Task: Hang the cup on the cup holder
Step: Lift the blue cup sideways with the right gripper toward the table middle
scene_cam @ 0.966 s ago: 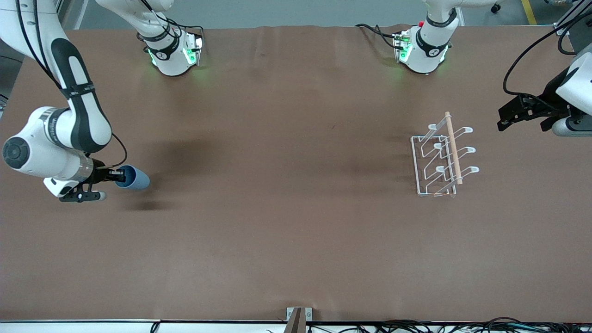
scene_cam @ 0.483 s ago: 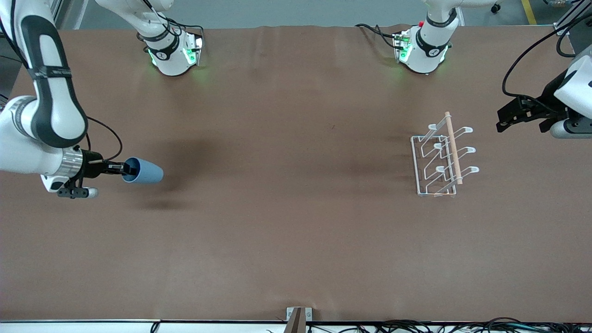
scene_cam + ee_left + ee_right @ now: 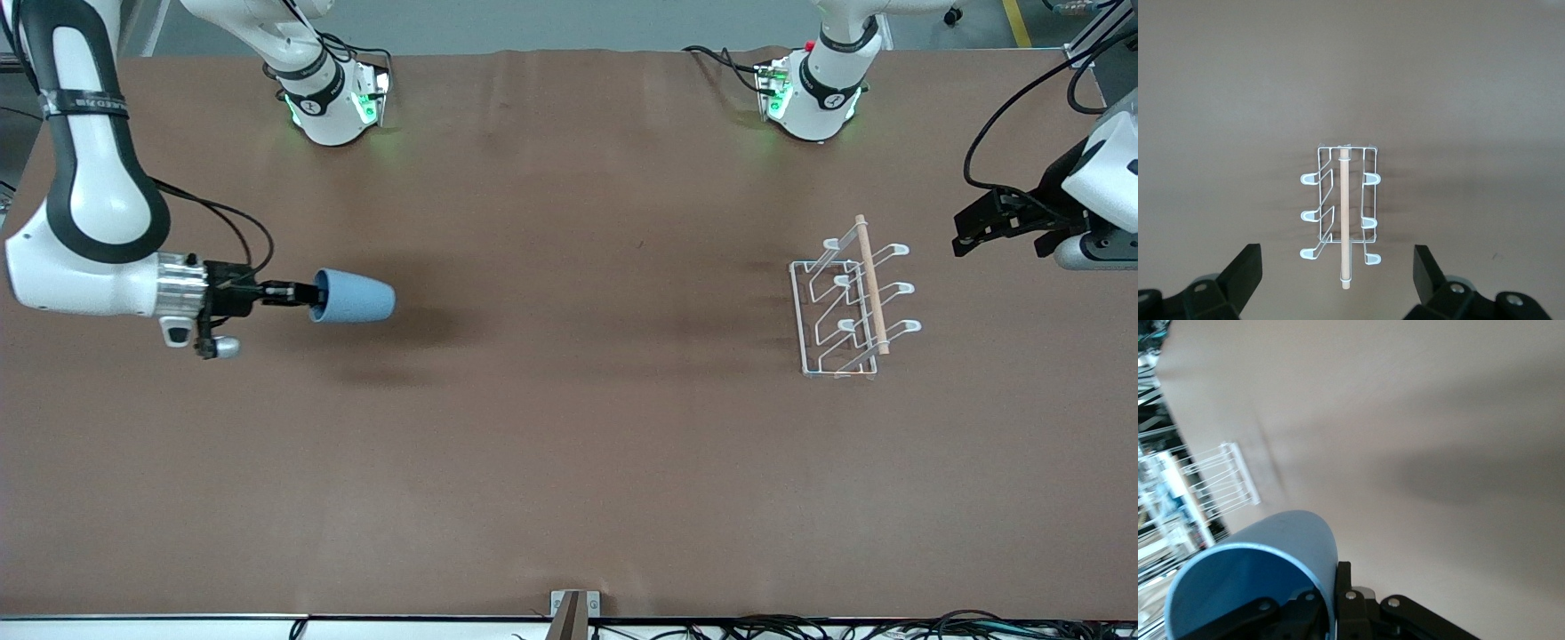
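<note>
I see the small light blue tapered plastic cup up in the air over the brown counter, toward the right arm's end. It is tilted: the narrow base points toward the middle of the counter and the open rim faces the right pincer. This pincer is clamped on the rim of the cup, one finger inside and one outside, as my right wrist view shows. The right arm comes down from its base, bends at the elbow, and the pincer slants down toward the counter, about halfway between straight down and level.

The white wire cup holder with a light wooden rod on top stands on the counter toward the left arm's end, well apart from the cup. No cup hangs on its prongs.

The left pincer waits above the counter just beside the cup holder, its fingers spread wide and holding nothing.
</note>
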`<state>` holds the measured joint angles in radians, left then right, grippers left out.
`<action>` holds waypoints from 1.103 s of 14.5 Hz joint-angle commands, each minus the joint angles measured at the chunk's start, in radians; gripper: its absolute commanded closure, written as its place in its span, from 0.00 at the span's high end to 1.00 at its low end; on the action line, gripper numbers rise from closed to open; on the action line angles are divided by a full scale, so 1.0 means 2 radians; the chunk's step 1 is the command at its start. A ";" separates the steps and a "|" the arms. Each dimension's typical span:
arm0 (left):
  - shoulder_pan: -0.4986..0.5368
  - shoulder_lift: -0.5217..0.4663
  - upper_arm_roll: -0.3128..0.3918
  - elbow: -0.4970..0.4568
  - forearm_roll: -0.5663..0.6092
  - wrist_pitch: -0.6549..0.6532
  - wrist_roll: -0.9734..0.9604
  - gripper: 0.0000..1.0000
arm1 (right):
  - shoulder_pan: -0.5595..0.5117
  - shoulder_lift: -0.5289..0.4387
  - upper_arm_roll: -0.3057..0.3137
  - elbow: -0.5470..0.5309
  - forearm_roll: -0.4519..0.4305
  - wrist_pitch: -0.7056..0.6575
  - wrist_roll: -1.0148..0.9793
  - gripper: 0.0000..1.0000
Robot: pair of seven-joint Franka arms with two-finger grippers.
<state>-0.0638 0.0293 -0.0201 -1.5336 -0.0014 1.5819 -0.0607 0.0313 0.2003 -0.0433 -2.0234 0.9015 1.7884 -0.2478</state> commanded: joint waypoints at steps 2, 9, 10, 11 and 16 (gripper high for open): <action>-0.001 -0.001 0.001 0.004 0.001 0.002 0.001 1.00 | 0.010 -0.018 0.036 -0.045 0.097 -0.003 -0.007 0.00; 0.000 0.000 -0.001 0.014 -0.005 0.001 0.054 1.00 | 0.015 -0.016 0.137 -0.079 0.268 0.028 -0.007 0.00; 0.000 0.000 -0.001 0.021 -0.006 0.001 0.088 1.00 | 0.015 -0.015 0.154 -0.087 0.284 0.044 -0.007 0.00; 0.000 0.000 -0.001 0.021 -0.006 0.001 0.118 1.00 | 0.016 -0.012 0.170 -0.087 0.309 0.050 -0.007 0.00; -0.023 0.001 -0.021 0.020 -0.007 0.001 0.274 1.00 | 0.017 -0.002 0.200 -0.103 0.344 0.057 -0.005 0.00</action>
<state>-0.0873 0.0292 -0.0418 -1.5040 -0.0034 1.5868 0.4119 0.0759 0.2083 0.3383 -2.1924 1.5328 1.9066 -0.2473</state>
